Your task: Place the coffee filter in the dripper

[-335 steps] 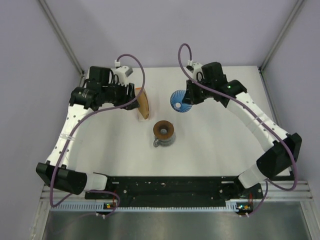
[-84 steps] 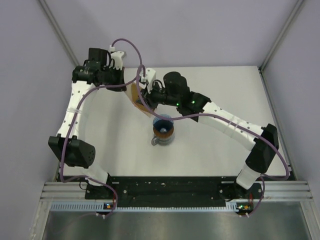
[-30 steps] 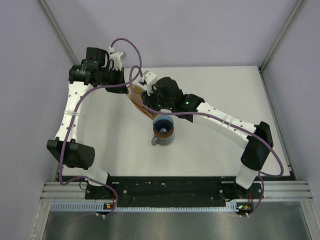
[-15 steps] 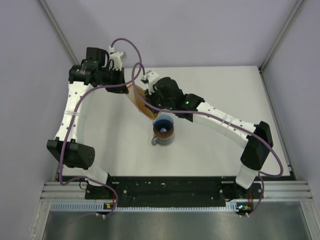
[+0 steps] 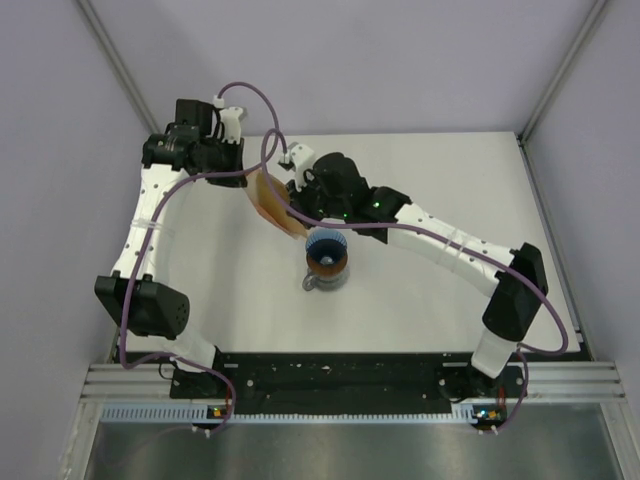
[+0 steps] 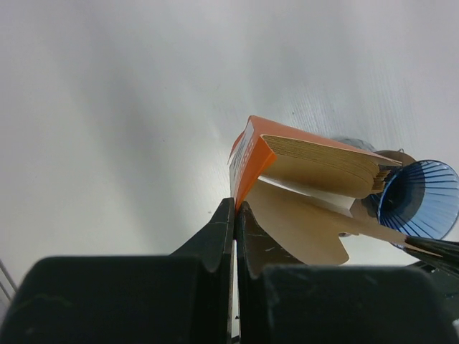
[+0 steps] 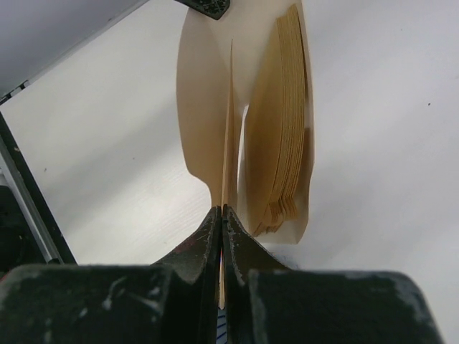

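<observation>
Overhead view down on table point(image 5: 420, 290), wrist views close along jaws, sharing filter pack point(image 6: 315, 163)

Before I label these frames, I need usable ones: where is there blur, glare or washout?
Left wrist: the left gripper is a dark blur, the pack of filters sharp. Right wrist: the right gripper, pinching the coffee filter, is soft, the table washed almost white. Top external: even light, faint shadows, no glare.

Lower edge of coffee filter point(image 7: 229, 165): buried between the pressed-together fingers of right gripper point(image 7: 221, 209). Filter pack point(image 7: 283, 122) just ahead of that gripper: top cropped by upper edge. Glass jug point(image 6: 353, 142) beyond left gripper point(image 6: 234, 204): mostly behind pack. Dripper point(image 6: 419, 197), ahead and rightward: lower rim covered by tan sheet. Overhead: right fingertips lost under own wrist.
</observation>
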Robot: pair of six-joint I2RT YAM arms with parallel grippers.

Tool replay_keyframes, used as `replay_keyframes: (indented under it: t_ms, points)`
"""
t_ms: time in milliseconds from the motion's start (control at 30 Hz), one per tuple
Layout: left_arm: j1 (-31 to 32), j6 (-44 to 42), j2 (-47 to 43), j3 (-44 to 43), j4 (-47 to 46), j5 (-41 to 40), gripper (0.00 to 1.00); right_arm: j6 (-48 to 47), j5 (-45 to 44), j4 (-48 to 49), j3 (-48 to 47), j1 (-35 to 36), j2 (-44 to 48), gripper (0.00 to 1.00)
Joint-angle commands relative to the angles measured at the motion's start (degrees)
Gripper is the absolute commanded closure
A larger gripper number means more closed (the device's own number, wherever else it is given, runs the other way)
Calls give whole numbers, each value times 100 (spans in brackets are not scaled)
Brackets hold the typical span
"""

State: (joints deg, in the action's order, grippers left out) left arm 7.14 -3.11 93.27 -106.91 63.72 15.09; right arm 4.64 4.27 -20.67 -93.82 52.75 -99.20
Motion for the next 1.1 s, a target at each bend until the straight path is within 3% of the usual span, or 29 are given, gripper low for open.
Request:
replay_keyframes:
  t_ms: [0, 167, 400, 767, 833, 967, 1067]
  points:
    - [-81, 13, 6, 144, -492, -287, 100, -122, 267, 388, -119, -142, 463, 100]
    - [-370, 12, 269, 355, -834, -393, 100, -419, 293, 405, -23, -300, 796, 100]
    - [-538, -163, 525, 1101, -1941, -560, 100, -2088, 293, 537, 662, -344, 1402, 100]
    - [-547, -541, 885, 1840, -2540, -446, 100, -3821, 741, 722, 1761, -336, 2106, 100]
    - [-547, -594, 850, 1867, -2470, -332, 90, -3962, 829, 722, 1858, -345, 2177, 100]
    - [-547, -638, 693, 1867, -2382, -314, 59, -4383, 1251, 695, 2078, -344, 2326, 100]
    - [-547, -576, 543, 1648, -2049, -305, 47, -4787, 1295, 582, 2105, -318, 2405, 100]
